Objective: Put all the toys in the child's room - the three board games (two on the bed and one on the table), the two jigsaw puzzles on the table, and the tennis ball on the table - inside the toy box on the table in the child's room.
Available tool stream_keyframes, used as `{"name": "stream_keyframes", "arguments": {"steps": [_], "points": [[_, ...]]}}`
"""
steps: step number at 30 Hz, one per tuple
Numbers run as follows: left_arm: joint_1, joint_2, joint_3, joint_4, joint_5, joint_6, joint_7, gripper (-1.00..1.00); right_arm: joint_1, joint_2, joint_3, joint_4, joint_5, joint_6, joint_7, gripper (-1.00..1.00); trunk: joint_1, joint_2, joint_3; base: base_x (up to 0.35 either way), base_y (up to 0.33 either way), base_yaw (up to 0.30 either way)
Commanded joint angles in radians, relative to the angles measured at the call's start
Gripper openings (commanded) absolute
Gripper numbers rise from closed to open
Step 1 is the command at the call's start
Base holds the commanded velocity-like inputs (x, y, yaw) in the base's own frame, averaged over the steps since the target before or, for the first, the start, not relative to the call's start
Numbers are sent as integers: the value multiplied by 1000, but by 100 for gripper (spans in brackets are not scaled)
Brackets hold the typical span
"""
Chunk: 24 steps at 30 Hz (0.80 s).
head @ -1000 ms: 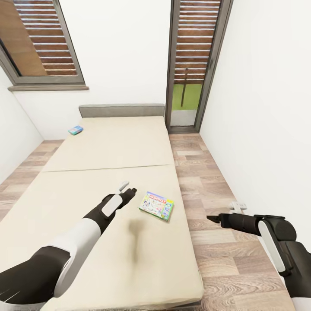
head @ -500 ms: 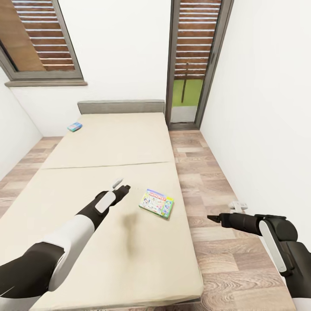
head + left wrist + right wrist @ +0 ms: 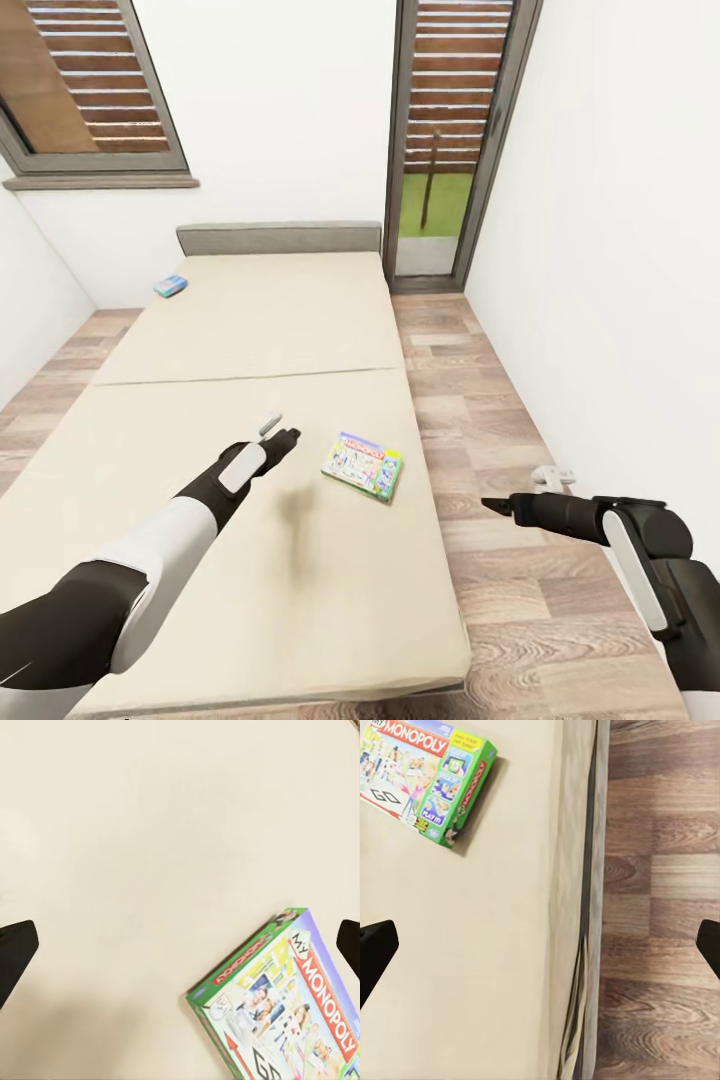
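Since a second ago the whole head view has drifted: the headboard and window sit higher in the frame, so the camera has moved, not the things. Against the mattress, the left gripper [image 3: 278, 430] has pulled back slightly from the nearer board game [image 3: 363, 466] and now hangs just to that box's left, above the bed [image 3: 250, 330].

That game, a green-edged Monopoly box, lies flat near the bed's right edge. The left wrist view shows it [image 3: 281, 1009] off to one side of the jaws' line, not between them. The second board game [image 3: 170, 286], small and blue, rests far up the mattress near the headboard, well apart from both arms.

The left jaws stand wide apart with nothing in them, both dark fingertips [image 3: 15, 952] showing at the edges of the wrist view. The right gripper [image 3: 492, 506] hovers over the wood floor [image 3: 480, 400] beside the bed; its jaws are likewise spread and empty, and its wrist view catches the box [image 3: 427, 776] and the mattress edge.

The risk, as I judge it, lies in the approach. The box is flat and thin on a soft surface, so jaws coming straight down may press into the mattress or skate off the lid. With the box offset from the jaws' centre, closing now would miss. A sideways nudge could also push it off the near edge onto the floor.
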Motion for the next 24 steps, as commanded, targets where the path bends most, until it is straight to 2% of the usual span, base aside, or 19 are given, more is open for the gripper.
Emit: {"name": "stream_keyframes", "arguments": {"steps": [1, 8, 13, 24], "points": [[0, 1, -8, -2, 7, 1, 8, 100, 1, -3, -1, -2, -2, 5, 5, 100, 0, 0, -2, 0, 0, 0], [2, 1, -11, 0, 6, 1, 7, 100, 11, -19, 0, -18, -32, 5, 5, 100, 0, 0, -14, 0, 0, 0], [3, 2, -9, 18, 6, 2, 6, 100, 18, -34, 0, -32, -68, 5, 5, 100, 0, 0, -22, 0, 0, 0], [1, 2, -7, 46, 10, 2, 6, 100, 22, -50, 0, -40, -90, 5, 5, 100, 0, 0, -40, 0, 0, 0]]}}
